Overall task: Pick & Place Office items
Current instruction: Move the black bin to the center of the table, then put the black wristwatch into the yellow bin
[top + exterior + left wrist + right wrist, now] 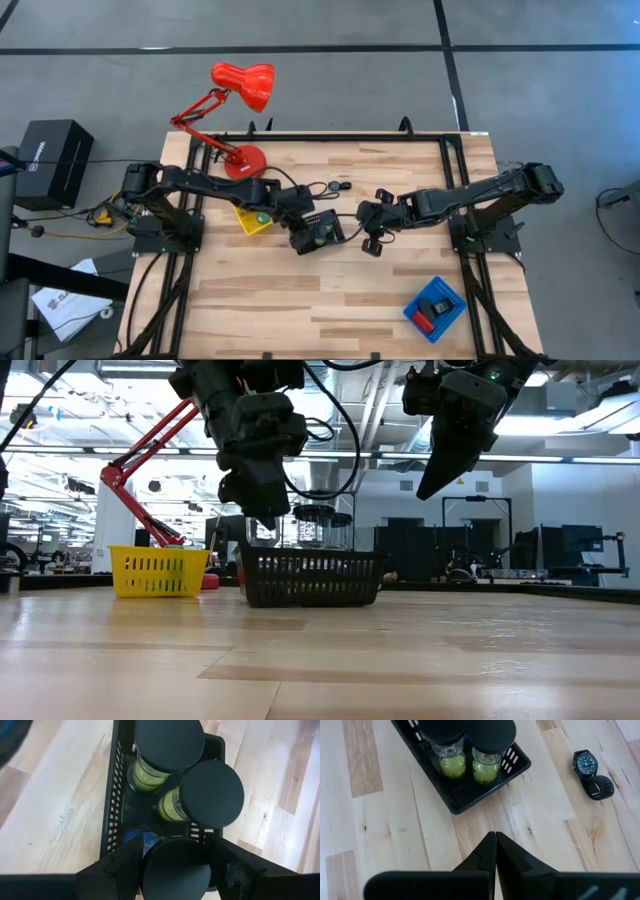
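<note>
Yellow tray (252, 221): sits at my left near the red lamp's base (245, 162); a small green piece (261, 214) lies in it, nothing else I can make out.
Left gripper (172, 865): my fingers are opening around a black-lidded jar (172, 869) at the near end of the black tray.
Black tray (114, 800): mid-table; two more black-lidded jars with yellow-green contents (167, 747) (207, 795) stand upright in it, touching each other.
Wristwatch (592, 772): black, lying on bare wood beside the black tray.
Right gripper (496, 851): my fingers are pressed together, empty, raised above the table just beside the black tray.
Blue tray (435, 308): near my right edge, holding a black block (436, 303) and a red block (425, 322).
</note>
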